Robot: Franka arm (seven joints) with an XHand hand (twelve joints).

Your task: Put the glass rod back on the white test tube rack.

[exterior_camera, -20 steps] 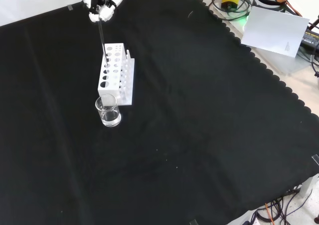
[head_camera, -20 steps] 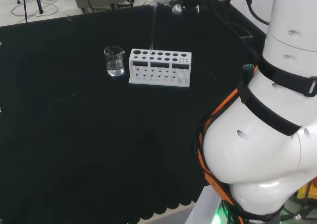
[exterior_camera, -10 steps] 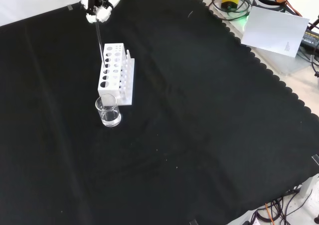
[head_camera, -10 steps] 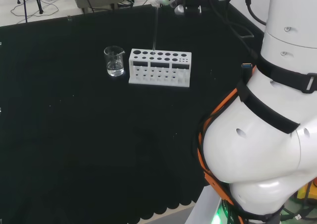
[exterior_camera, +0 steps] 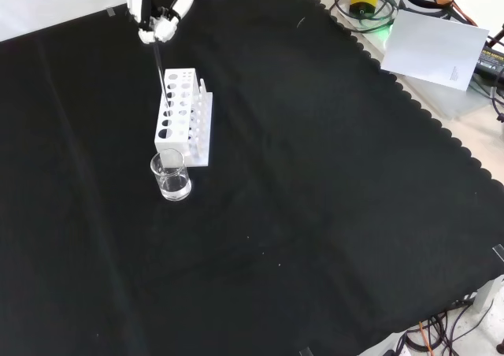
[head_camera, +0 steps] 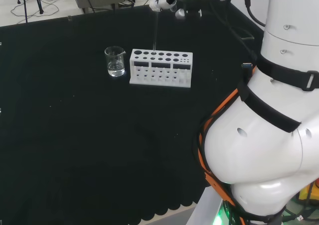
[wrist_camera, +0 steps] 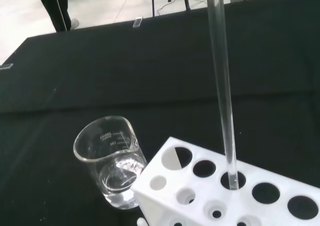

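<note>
The long clear glass rod stands nearly upright with its lower tip in one of the round holes of the white plastic test tube rack; in the wrist view that hole is the third along the rack's outer row, counting from the end by the beaker. In the head view the glass rod rises from the back row of the rack, towards the rack's left part, up to my hand. My fingers are curled round the rod's top end and pinch it (I cannot tell how deep the tip sits in the hole).

In the front view my hand is above the rack's far end, with the rod slanting slightly down from it into the rack.

Just beside the rack's short end stands a small clear glass beaker with a little clear liquid at the bottom; it is near the rack but I cannot tell if they touch. In the head view the beaker is left of the rack, and in the front view the beaker is in front of it.

Rack and beaker stand on the table covered with black cloth.
</note>
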